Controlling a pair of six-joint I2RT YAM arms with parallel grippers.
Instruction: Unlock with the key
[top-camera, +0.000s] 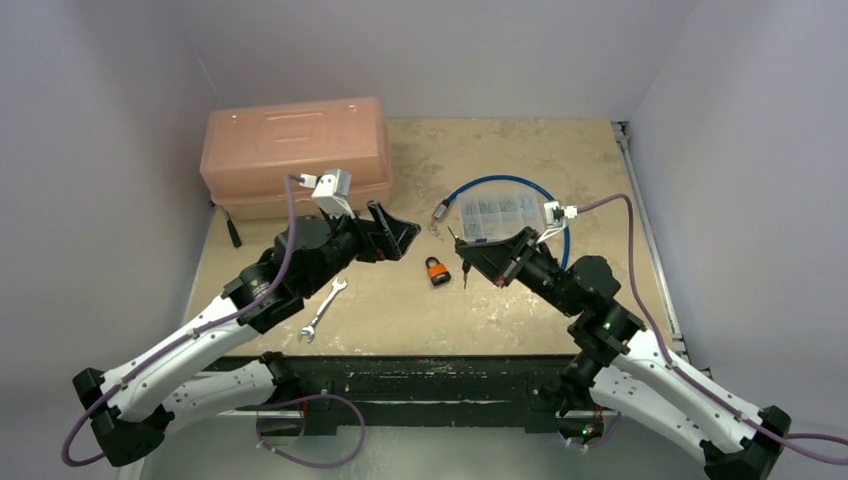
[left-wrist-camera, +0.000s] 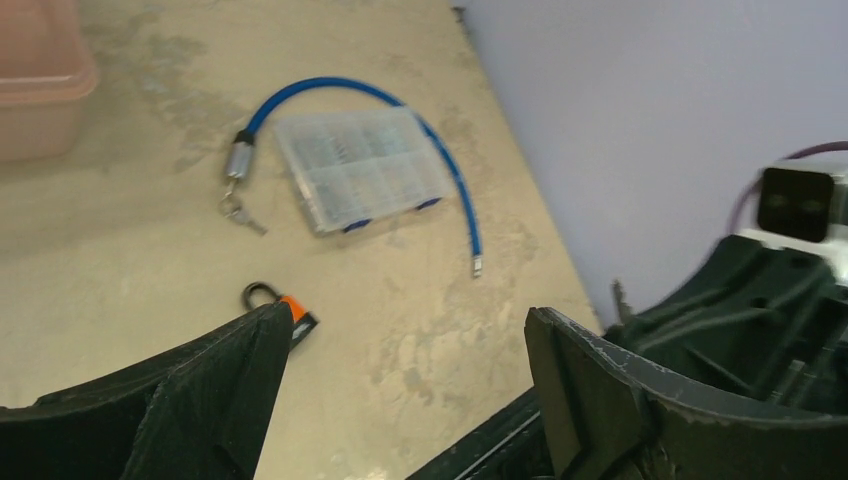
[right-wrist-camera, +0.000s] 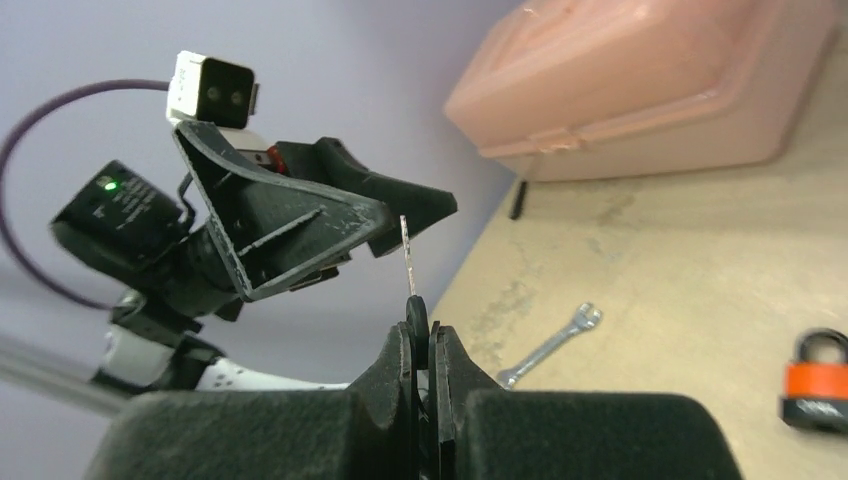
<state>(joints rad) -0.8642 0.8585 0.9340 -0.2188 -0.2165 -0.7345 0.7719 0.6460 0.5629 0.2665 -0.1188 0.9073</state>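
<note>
In the top view the orange padlock (top-camera: 436, 270) lies on the surface just below the centre of the frame, between the two arms and apart from both. The right jaws are clenched on the black head of the key (right-wrist-camera: 409, 262), its thin blade sticking up from between them in the middle of the right wrist view. The left jaws stand wide apart with nothing between them, left of the padlock, with a wrench (top-camera: 322, 311) to the lower left and a pink box (top-camera: 295, 155) at the upper left.
</note>
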